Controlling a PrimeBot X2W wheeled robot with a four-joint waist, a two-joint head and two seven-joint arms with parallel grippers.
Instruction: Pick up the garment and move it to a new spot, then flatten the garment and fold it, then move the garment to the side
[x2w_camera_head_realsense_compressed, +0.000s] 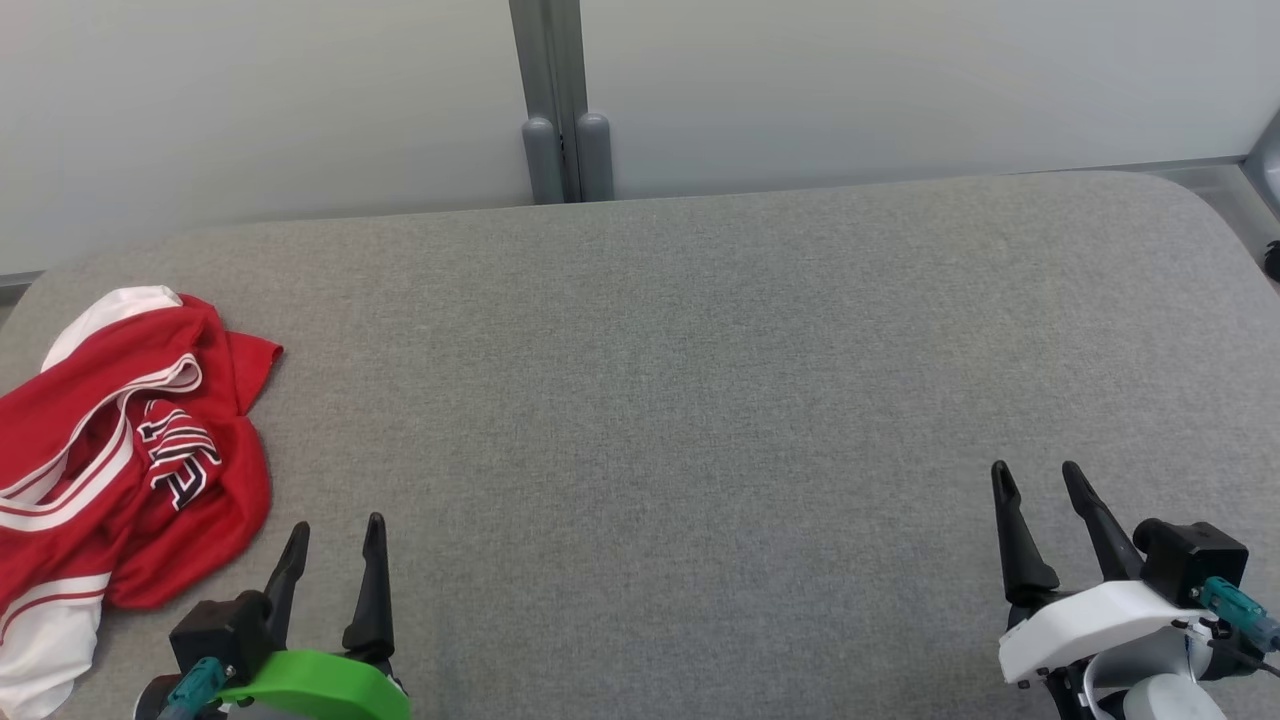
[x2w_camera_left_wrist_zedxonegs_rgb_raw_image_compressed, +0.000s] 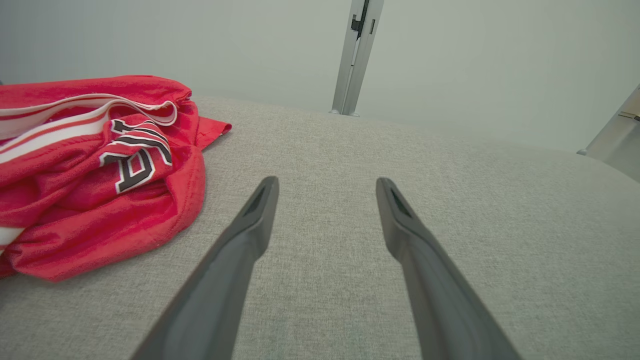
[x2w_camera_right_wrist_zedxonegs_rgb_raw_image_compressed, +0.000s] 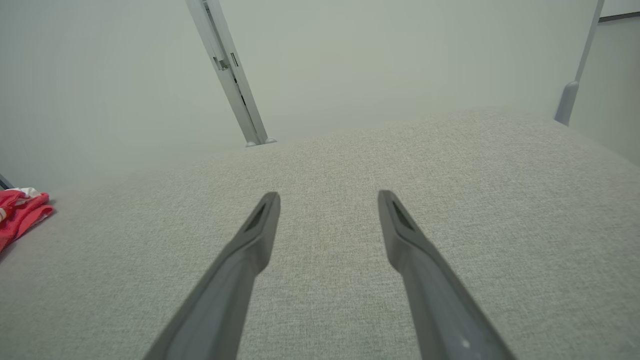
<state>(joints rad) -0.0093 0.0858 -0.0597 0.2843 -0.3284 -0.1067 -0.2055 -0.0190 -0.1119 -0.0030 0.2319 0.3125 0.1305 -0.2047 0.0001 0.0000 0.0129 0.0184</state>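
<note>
So the red and white jersey (x2w_camera_head_realsense_compressed: 130, 450) is just lying in a crumpled heap on the grey tabletop (x2w_camera_head_realsense_compressed: 700, 350). It's right beside the left hand (x2w_camera_head_realsense_compressed: 337, 523), on its outer side and a bit ahead of the fingertips, not touching. Left hand is spread wide with nothing in it, and the right hand (x2w_camera_head_realsense_compressed: 1036, 467) is the same, splayed and empty, well apart from the jersey, way over past the left hand's inner side.
</note>
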